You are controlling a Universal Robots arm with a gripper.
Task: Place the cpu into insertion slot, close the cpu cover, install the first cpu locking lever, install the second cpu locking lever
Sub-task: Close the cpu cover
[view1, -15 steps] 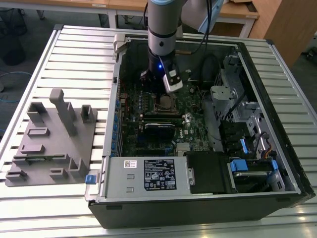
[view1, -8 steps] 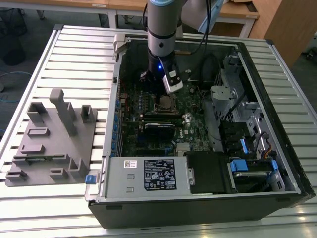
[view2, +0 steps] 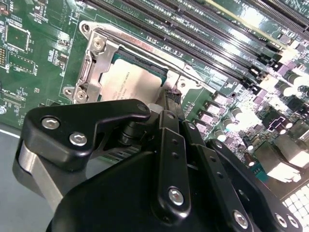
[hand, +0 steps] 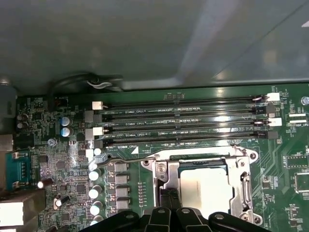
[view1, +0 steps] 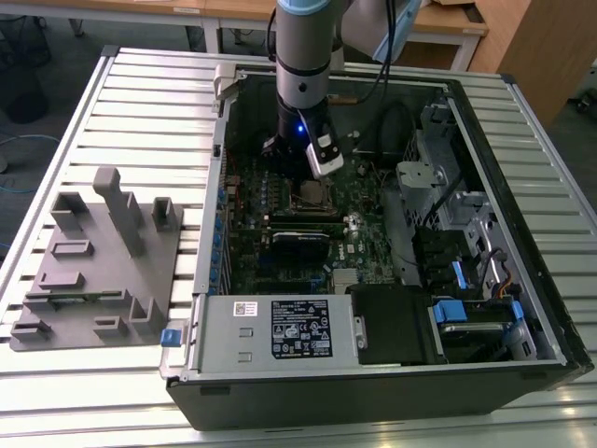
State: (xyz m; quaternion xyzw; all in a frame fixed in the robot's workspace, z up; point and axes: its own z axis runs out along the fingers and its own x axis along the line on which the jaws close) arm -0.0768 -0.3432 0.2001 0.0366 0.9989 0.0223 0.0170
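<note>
Where the arm [view1: 303, 65] reaches down into the open computer case [view1: 522, 308], in the upper middle of the exterior view, its pincer hangs right over the socket [view1: 312, 194] on the green board [view1: 247, 201]. In the second wrist view the pincer [view2: 173, 100] has its two black fingers [view2: 169, 145] drawn almost together, with their tips at the edge of the socket. The first wrist view shows the same narrow gap between the fingers of the pincer [hand: 168, 195]. I cannot tell whether anything thin is pinched between them.

The chip [view2: 128, 82] lies flat inside the socket, its pale silver face up, and it also shows in the first wrist view [hand: 207, 186]. The cover [view2: 94, 65], a silver metal frame, lies down around the chip, so the chip's face shows through its window. A thin metal rod [hand: 123, 158] reaches out from one corner of the frame, just beside the rows of long memory slots [hand: 183, 121].

In the exterior view the case rests on a slatted metal table [view1: 140, 103]. A grey box with a label [view1: 280, 329] sits along the case's near edge. A grey holder tray [view1: 103, 280] stands on the table at the exterior view's left, well apart from the pincer.
</note>
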